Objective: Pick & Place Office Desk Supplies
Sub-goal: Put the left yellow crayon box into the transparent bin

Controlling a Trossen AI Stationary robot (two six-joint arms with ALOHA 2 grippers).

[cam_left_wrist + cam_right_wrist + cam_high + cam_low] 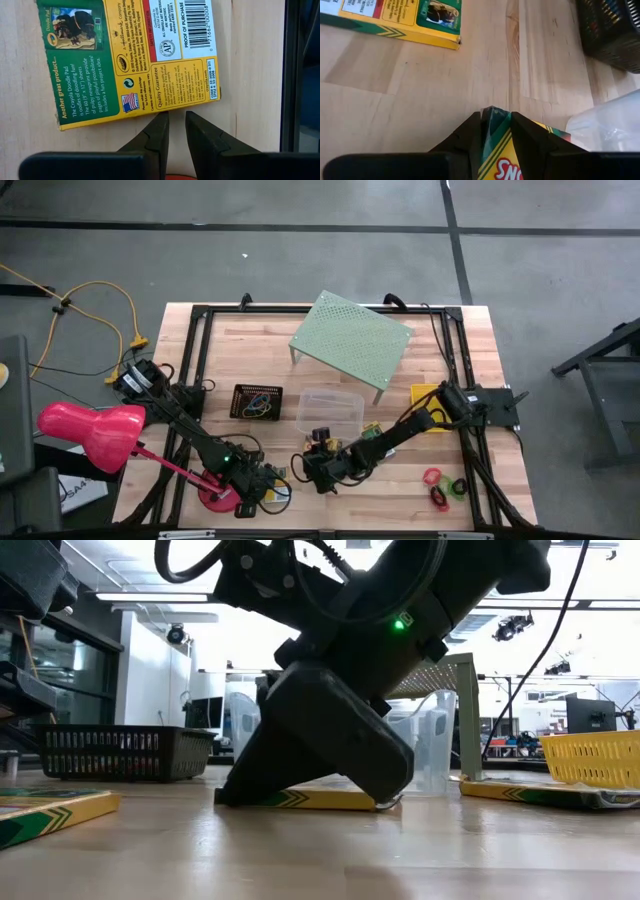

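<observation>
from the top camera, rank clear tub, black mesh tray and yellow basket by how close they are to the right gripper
Nearest first from the right gripper:
1. Clear tub, just behind it, mid-table.
2. Black mesh tray, further on, toward the left arm's side.
3. Yellow basket, out by the right arm's base.

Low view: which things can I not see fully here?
- Tub: partly behind the dark arm.
- Basket: cut off by the right edge.
- Left box: cut off by the left edge.
- Tray contents: hidden by its mesh wall.
</observation>
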